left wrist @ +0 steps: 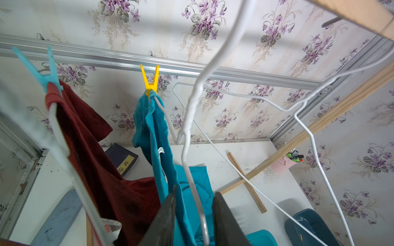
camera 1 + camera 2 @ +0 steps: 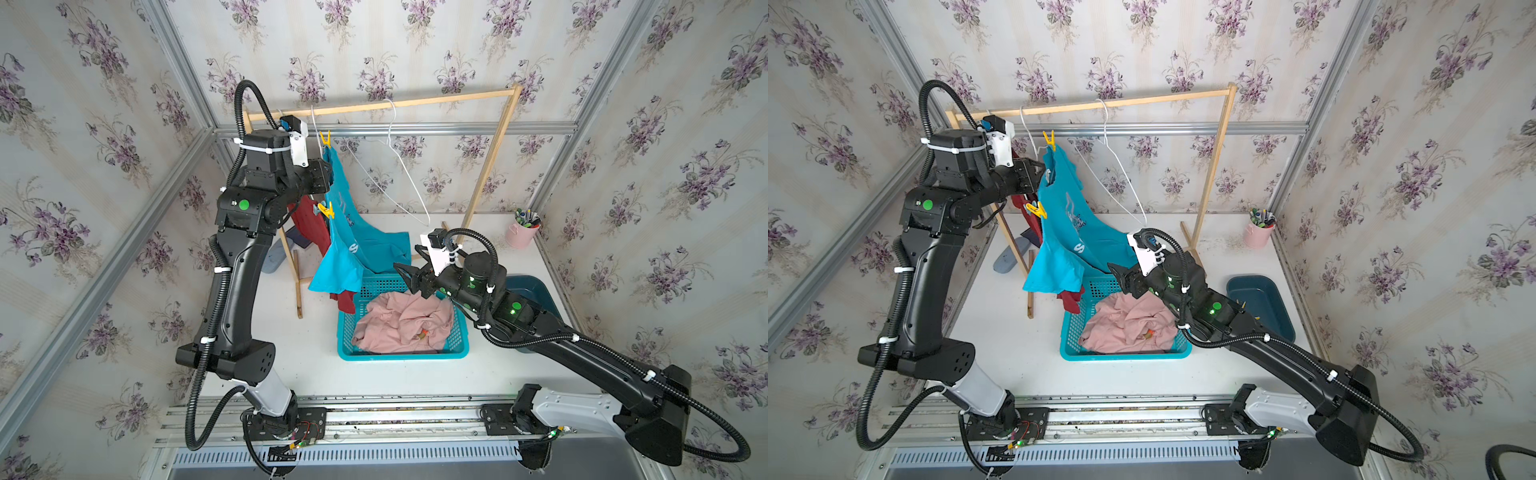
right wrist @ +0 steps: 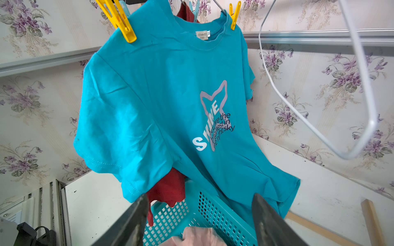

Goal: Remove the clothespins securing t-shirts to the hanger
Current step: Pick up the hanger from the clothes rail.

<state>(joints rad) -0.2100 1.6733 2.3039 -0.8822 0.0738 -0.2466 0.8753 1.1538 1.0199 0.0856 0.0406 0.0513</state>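
Note:
A turquoise t-shirt (image 2: 353, 245) hangs from a white wire hanger, pinned by two yellow clothespins (image 2: 325, 138) (image 2: 327, 211), which also show in the right wrist view (image 3: 119, 21) (image 3: 234, 15). Behind it hangs a dark red t-shirt (image 1: 96, 149), held by a light blue clothespin (image 1: 45, 68). A pale pink t-shirt (image 2: 403, 320) lies crumpled in the basket. My left gripper (image 1: 195, 190) is closing on the turquoise t-shirt's collar fabric, with the hanger wire between its jaws. Over the basket's far rim my right gripper (image 3: 200, 194) stands open and holds nothing.
The wooden rack (image 2: 415, 102) also carries a bare white hanger (image 2: 399, 166). A turquoise basket (image 2: 345, 345) sits mid-table, with a dark teal tub (image 2: 536, 291) to its right. A pink cup of pens (image 2: 521, 232) stands at the back right and a dark book (image 1: 123, 159) at the back left.

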